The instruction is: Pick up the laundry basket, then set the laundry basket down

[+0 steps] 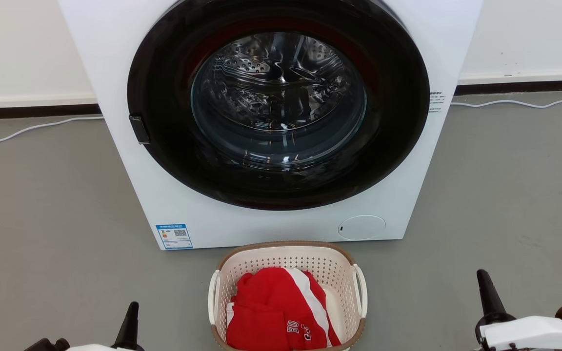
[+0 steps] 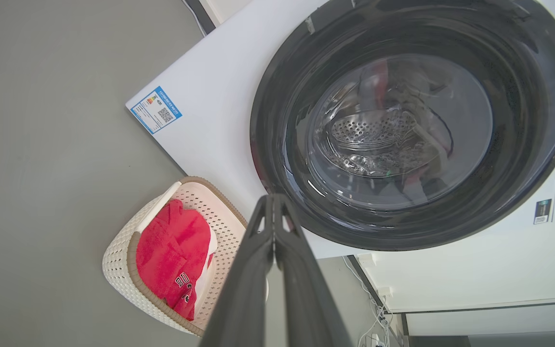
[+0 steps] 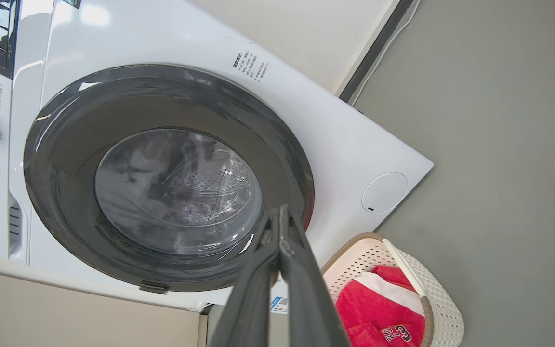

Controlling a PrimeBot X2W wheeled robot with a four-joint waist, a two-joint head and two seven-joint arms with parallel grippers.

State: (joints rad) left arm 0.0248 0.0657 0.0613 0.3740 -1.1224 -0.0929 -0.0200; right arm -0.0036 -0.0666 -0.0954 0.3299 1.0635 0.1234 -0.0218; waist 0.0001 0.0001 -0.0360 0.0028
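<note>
Laundry basket (image 1: 281,258) rests on floor, washer (image 1: 130,195) at 12 o'clock; left gripper (image 1: 132,307) at 9, right gripper (image 1: 483,278) at 3, both clenched empty.

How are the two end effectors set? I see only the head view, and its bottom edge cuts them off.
Observer: The wrist views show it. The left end effector and the right end effector are both shut, fingers pressed together, holding nothing.
Operator: And the near end of the laundry basket? My picture cuts it too.
Observer: In the left wrist view the laundry basket has its brown rim whole around that end, and the red garment lies inside it.
</note>
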